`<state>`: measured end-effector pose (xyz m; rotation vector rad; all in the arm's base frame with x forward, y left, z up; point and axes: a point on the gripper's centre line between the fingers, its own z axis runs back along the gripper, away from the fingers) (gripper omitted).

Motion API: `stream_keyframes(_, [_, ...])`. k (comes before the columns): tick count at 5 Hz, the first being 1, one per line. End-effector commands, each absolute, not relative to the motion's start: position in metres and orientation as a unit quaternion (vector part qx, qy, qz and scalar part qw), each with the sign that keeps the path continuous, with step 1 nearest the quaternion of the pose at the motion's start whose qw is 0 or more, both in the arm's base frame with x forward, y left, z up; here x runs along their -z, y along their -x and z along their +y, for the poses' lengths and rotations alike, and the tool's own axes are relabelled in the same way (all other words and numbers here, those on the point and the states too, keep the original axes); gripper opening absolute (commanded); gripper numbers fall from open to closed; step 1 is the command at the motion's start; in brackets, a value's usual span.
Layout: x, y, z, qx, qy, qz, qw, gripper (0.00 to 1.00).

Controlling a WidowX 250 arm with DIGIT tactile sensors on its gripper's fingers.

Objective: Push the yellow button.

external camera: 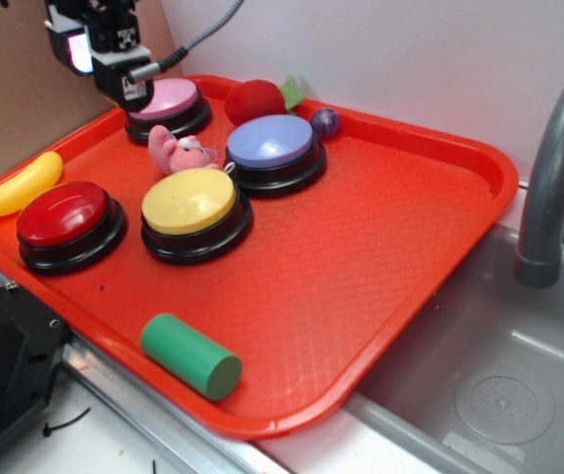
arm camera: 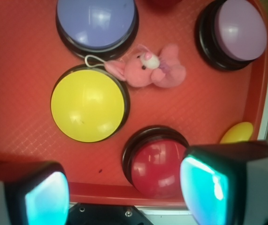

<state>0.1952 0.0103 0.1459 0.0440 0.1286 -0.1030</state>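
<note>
The big round yellow button with a black base looks hard, smooth and springy, so I think a push straight down on its top is best. It sits just beside the small pink plush bunny. The black robot gripper hangs high near the red button, well apart, fingers spread, holding nothing.

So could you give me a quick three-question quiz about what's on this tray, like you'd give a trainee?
1. True or false: the gripper is touching the yellow button.
2. Which button sits nearest the banana? A) red B) blue C) pink
3. Fill in: the pink toy lies between the yellow, blue and ____ buttons.

Key:
1. False; it hangs near the red button.
2. A, the red button.
3. Pink; the blue button is on its other side.
</note>
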Motion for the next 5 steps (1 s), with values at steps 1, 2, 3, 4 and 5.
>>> stream_keyframes(1, [-0.175,-0.202,0.017,0.031,-0.022,0.024,0.999,1.0])
stream_keyframes(2, [-0.183,-0.2,0.02,0.022,-0.026,0.02,0.999,1.0])
stream_keyframes(3, [-0.19,-0.195,0.022,0.012,-0.03,0.013,0.999,1.0])
stream_keyframes(4, [-0.198,-0.189,0.023,0.005,-0.036,0.005,0.999,1.0])
stream_keyframes(5, [-0.206,-0.181,0.025,-0.007,-0.04,-0.008,0.999,1.0])
